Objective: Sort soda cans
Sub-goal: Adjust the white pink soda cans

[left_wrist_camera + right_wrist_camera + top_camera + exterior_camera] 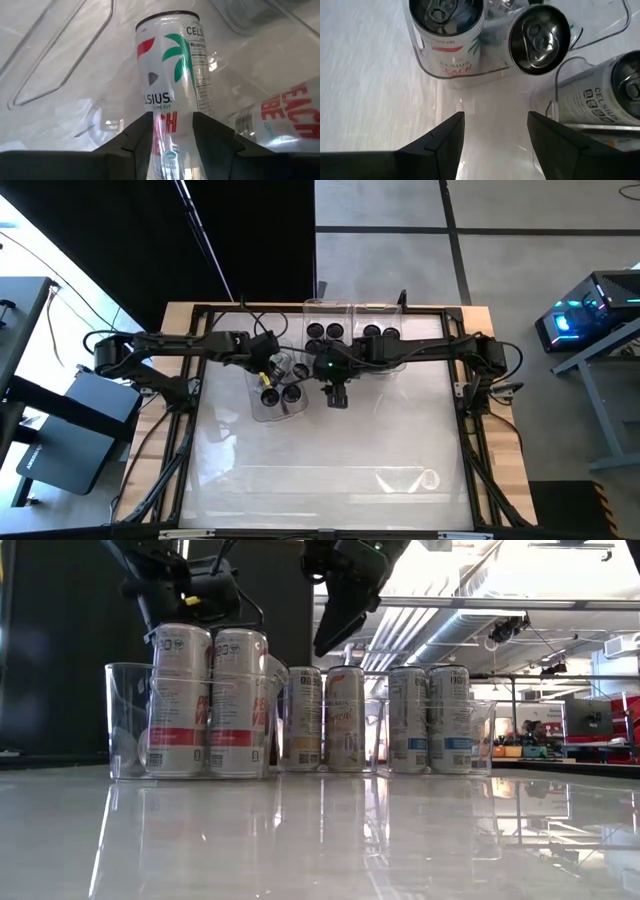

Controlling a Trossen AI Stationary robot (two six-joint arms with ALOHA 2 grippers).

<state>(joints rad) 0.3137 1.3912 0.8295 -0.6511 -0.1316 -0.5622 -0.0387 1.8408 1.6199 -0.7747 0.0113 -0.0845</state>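
Left pincer (172, 137) part open beside a white, red-lettered soda can (172, 80) in the clear rectangular plastic bin (262, 408) on the glossy white surface (330, 460). Right pincer (495, 135) released, hovering beside that bin. Other silver cans (327, 331) standing upright in bins behind it.

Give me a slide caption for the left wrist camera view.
Left gripper part open beside a white, red-lettered soda can standing inside a clear plastic bin.
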